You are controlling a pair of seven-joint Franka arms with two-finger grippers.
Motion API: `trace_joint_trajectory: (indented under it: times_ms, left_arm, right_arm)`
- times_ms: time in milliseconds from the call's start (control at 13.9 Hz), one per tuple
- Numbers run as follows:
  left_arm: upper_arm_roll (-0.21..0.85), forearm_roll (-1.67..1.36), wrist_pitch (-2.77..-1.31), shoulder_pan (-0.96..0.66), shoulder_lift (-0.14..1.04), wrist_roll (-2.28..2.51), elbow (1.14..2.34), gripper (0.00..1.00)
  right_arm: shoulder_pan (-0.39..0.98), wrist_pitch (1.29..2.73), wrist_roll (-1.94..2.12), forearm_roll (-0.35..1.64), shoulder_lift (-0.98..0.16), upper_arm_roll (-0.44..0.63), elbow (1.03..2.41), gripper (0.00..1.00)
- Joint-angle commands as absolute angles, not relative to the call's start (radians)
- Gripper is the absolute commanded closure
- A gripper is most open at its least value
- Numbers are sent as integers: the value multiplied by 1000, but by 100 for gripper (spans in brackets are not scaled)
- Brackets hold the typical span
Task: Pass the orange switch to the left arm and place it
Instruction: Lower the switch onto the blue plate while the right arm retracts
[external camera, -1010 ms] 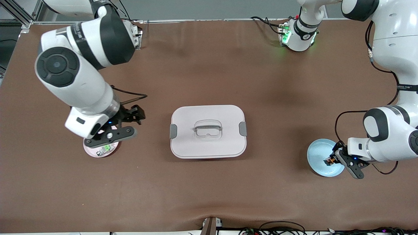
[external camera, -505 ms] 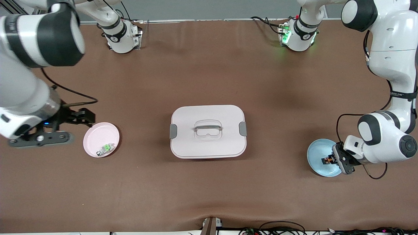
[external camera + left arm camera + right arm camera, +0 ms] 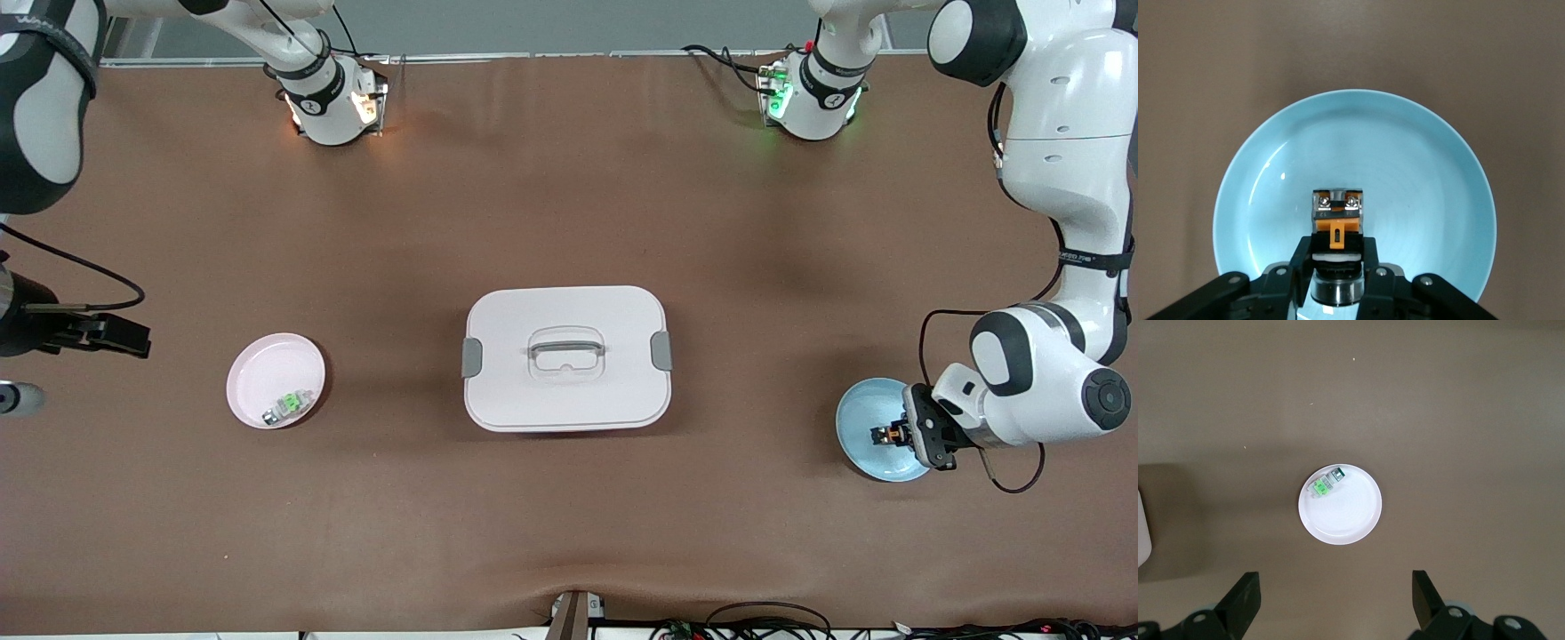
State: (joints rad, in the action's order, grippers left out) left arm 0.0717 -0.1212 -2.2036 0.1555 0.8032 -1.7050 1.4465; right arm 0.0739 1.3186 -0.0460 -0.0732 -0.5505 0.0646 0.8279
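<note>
Brown matte tabletop (image 3: 569, 204), slightly rippled at the edge nearest the front camera; cables along that edge, grey wall strip above the arm bases. White box (image 3: 566, 357) sits mid-table, lid on, grey clasps at both ends.

Changes vs a second ago: right arm has swung away from the pink plate (image 3: 276, 393) and lifted high toward its own end of the tabletop. Right gripper (image 3: 1335, 603) is now mostly out of the front view, fingers (image 3: 1241, 600) spread wide, nothing between them. Pink plate is now uncovered, with the small silver-green piece (image 3: 286, 406) on it. Left arm has rotated its wrist a bit over the blue plate (image 3: 858, 418), and lowered toward it.

Orange switch (image 3: 1336, 220): small black block, orange tab on the face, two silver screws on top, round silver-black barrel underneath. It's over the blue plate's centre at the left arm's end of the tabletop. Left gripper (image 3: 1336, 263) is clamped on its barrel, fingers closed tight around it.
</note>
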Motion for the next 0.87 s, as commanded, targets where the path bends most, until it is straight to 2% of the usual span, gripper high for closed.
trace_joint_trajectory:
  times_ms: [0, 72, 144, 216, 433, 793]
  left_arm:
    - [78, -123, -2207, 163, 796, -1756, 1466, 100]
    - [78, -124, -2209, 160, 796, -1756, 1466, 96]
    - [78, -136, -2209, 158, 798, -1753, 1465, 10]
    - [78, -168, -2207, 156, 798, -1741, 1466, 0]
    - [77, -219, -2206, 156, 787, -1691, 1460, 0]
    - [78, -218, -2201, 147, 735, -1308, 1456, 0]
  right_arm:
    - [69, 1315, -45, -69, -522, 49, 867, 0]
    - [69, 1312, -44, -72, -522, 48, 868, 0]
    - [69, 1312, -46, -75, -523, 49, 868, 0]
    - [68, 1310, -51, -74, -523, 51, 867, 0]
    - [55, 1283, -58, -74, -511, 52, 865, 0]
    - [38, 1288, -64, -52, -476, 43, 865, 0]
